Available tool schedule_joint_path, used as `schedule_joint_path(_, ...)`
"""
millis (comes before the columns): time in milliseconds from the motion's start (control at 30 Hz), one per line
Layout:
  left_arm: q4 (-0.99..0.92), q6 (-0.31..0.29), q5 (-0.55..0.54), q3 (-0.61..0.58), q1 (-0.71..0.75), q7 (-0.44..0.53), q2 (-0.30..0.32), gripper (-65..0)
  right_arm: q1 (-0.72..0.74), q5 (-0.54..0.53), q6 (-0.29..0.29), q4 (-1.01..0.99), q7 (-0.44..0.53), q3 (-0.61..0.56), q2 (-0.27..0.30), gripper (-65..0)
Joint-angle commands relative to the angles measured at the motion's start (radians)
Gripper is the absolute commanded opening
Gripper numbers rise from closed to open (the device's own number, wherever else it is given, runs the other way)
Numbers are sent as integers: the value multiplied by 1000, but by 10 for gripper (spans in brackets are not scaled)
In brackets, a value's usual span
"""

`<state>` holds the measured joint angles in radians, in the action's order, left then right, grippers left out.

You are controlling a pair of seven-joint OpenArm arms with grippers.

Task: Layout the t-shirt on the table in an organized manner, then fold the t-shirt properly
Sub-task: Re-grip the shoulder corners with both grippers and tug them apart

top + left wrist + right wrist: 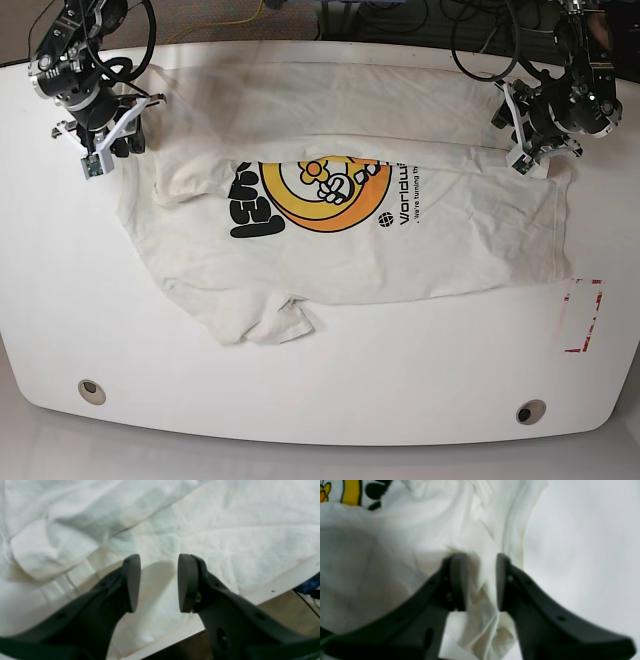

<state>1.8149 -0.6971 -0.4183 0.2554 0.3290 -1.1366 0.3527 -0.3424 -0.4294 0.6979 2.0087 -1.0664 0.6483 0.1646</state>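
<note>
The glossy white table point(330, 420) carries red tape point(583, 315) near its right edge. The t-shirt point(350, 240) lies print up across the middle — long axis left-right. Left gripper point(158, 582) gapes above cloth; right gripper point(480, 580) is closing above the t-shirt.

Left gripper point(158, 583): black jaws clearly apart, pads facing each other, nothing between them; hovers low, tips pointing down and forward. In base view left arm stands at far right corner, wrist bent downward, white wrist housing tilted inward.

Right gripper point(478, 582): jaws narrowing above bunched fold of t-shirt point(485, 597), pads still apart with no cloth between them. In base view right arm point(85, 95) stands at far left corner, wrist angled down, cables looped over upper links.
</note>
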Motion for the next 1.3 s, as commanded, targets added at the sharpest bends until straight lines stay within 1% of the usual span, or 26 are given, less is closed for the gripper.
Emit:
schedule_joint_path(0, 16, -1, -9, 8, -8, 10, 13, -419, 12, -13, 0, 5, 19, -28, 17, -577)
schedule_joint_path(67, 15, -1, -4, 8, -8, 10, 13, -419, 38, -13, 0, -10, 19, -46, 17, -598)
schedule_joint_path(333, 13, -1, -4, 9, -8, 10, 13, -419, 134, -10, 0, -173, 19, -123, 19, -588)
schedule_joint_path(533, 13, -1, -4, 9, -5, 10, 13, -419, 211, -7, 0, -312, 25, -132, 23, -588)
schedule_joint_path(633, 13, -1, -4, 9, -1, 10, 13, -419, 251, -7, 0, -375, 27, -134, 53, -588)
schedule_joint_path(700, 13, -1, -4, 9, 0, 10, 13, -419, 269, -7, 0, -400, 27, -134, 62, -588)
schedule_joint_path(800, 13, -1, -4, 9, 0, 10, 13, -419, 286, -7, 0, -417, 27, -134, 69, -588)
schedule_joint_path(900, 12, -1, -3, 9, 0, 10, 13, -419, 299, -7, 0, -426, 27, -135, 89, -588)
schedule_joint_path(1100, 12, -1, -6, 9, -3, 10, 13, -419, 300, -9, 0, -417, 27, -137, 100, -588)
schedule_joint_path(1167, 15, -1, -9, 9, -5, 10, 13, -419, 300, -12, 0, -398, 25, -134, 100, -588)
schedule_joint_path(1267, 21, -1, -12, 9, -8, 8, 13, -419, 297, -10, 0, -319, 21, -129, 100, -587)
